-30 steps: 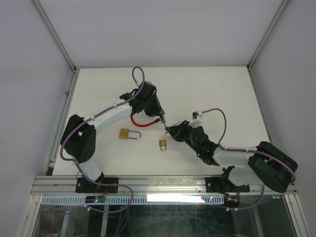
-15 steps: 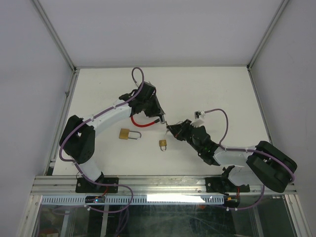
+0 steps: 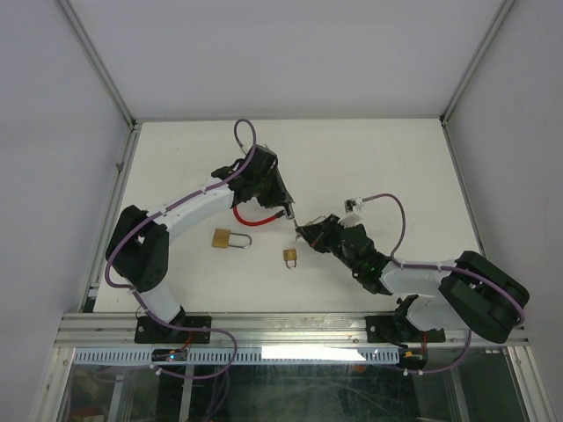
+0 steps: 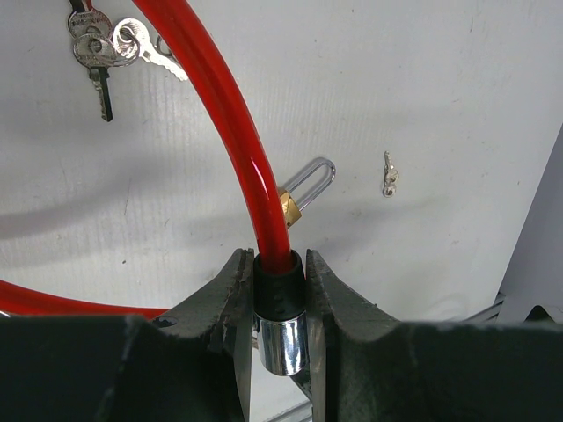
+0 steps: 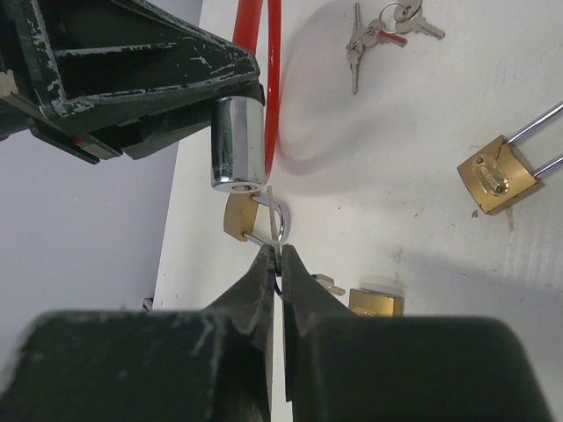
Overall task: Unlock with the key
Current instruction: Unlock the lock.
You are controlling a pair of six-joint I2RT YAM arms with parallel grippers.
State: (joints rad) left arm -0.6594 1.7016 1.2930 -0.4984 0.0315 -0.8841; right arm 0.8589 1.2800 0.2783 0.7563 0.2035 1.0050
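My left gripper (image 4: 280, 264) is shut on the black-and-chrome lock cylinder (image 4: 281, 321) of a red cable lock (image 4: 224, 105) and holds it above the table. In the right wrist view the cylinder (image 5: 238, 145) hangs with its keyhole end facing down. My right gripper (image 5: 280, 252) is shut on a thin silver key (image 5: 275, 220) whose tip points up, just right of the keyhole and close under it. In the top view the two grippers meet near the table's middle, the left (image 3: 286, 211) just above the right (image 3: 301, 232).
A brass padlock (image 3: 224, 238) lies left of the grippers and a small one (image 3: 289, 257) just below them. A bunch of keys (image 4: 97, 44) lies by the cable, and a single small key (image 4: 388, 174) lies apart. Walls enclose the table.
My right gripper has shifted only slightly with the key, staying beside the cylinder's end. The left arm holds still.
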